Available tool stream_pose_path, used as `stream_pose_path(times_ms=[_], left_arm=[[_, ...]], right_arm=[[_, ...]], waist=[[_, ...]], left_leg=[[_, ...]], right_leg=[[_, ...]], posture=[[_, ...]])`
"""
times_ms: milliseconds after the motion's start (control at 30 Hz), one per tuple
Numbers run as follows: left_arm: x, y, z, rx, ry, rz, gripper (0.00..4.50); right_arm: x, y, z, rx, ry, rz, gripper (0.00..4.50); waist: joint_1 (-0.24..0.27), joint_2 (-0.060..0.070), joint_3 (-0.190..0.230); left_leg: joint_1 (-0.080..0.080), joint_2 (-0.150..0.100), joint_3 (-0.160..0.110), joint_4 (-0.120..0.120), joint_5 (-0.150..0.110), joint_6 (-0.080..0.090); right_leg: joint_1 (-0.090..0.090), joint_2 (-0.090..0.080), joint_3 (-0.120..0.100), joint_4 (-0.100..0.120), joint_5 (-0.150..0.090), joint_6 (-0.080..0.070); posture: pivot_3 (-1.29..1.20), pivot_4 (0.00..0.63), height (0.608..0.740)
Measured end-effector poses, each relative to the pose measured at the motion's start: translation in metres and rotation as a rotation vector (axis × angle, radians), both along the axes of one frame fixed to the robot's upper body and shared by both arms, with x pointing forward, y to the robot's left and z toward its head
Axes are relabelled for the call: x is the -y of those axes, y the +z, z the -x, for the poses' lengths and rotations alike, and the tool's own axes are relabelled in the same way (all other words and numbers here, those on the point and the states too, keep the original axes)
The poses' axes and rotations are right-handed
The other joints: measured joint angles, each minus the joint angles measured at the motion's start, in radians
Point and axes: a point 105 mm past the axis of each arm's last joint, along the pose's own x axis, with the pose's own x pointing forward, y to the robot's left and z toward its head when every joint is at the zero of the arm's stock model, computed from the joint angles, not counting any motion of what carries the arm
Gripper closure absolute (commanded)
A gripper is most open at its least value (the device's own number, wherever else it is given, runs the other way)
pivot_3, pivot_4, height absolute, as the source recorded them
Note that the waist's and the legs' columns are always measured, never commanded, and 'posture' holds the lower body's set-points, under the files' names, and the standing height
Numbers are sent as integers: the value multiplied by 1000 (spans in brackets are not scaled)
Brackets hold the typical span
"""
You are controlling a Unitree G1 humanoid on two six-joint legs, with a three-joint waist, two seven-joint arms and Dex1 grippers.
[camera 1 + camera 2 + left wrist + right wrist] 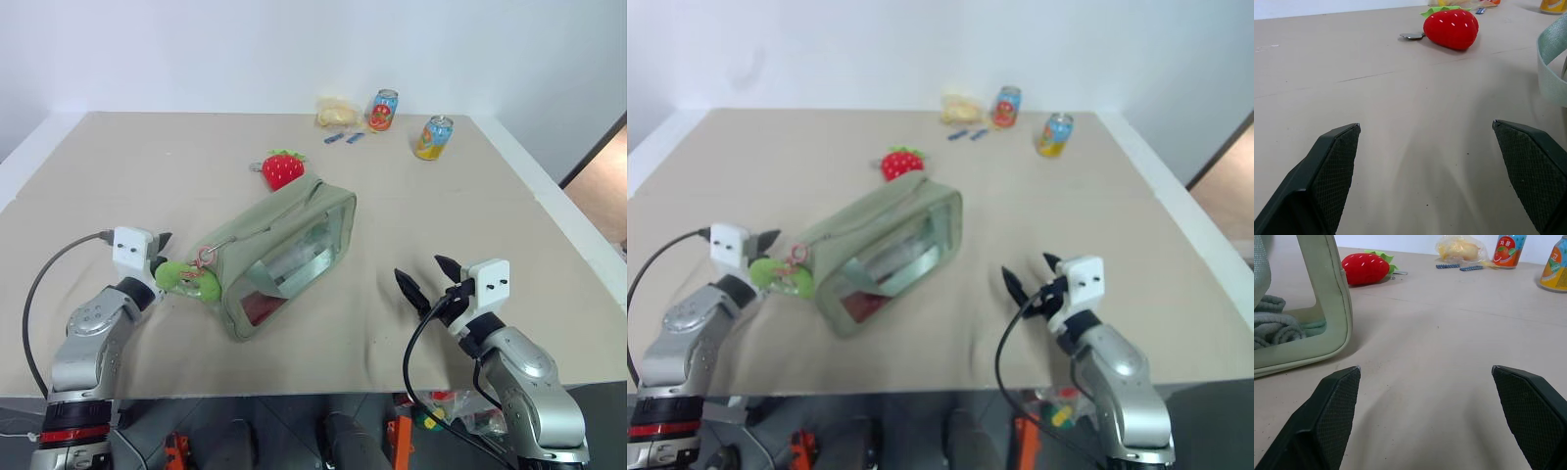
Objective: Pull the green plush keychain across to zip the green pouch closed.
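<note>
Nearest the robot, the left gripper [160, 257] and right gripper [423, 278] both stand spread wide and empty above the table [470, 215]. Just beside the left gripper lies the green plush keychain [186, 278], at the near end of the green pouch [284, 250]. Beyond sit a strawberry plush [283, 168] and two cans [433, 137].

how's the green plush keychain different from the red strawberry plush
The green plush keychain is lime green with pink accents; the strawberry plush is red with green leaves. The keychain hangs on a ring at the green pouch's near end, beside the open left gripper; the strawberry lies loose past the pouch's far end. Both are small soft toys on the table.
</note>
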Motion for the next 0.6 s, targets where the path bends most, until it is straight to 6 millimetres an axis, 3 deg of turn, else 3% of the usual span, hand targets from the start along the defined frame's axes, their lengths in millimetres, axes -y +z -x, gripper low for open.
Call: stream_pose_path(times_ms=[600], left_arm=[[12,7,3,-3,-100,85,5]], right_arm=[[-1,-1,1,-7,31,11,46]], waist=[[0,0,0]], left_leg=[[0,0,0,0,0,0]], right_leg=[[0,0,0,0,0,0]], posture=[[0,150,740]])
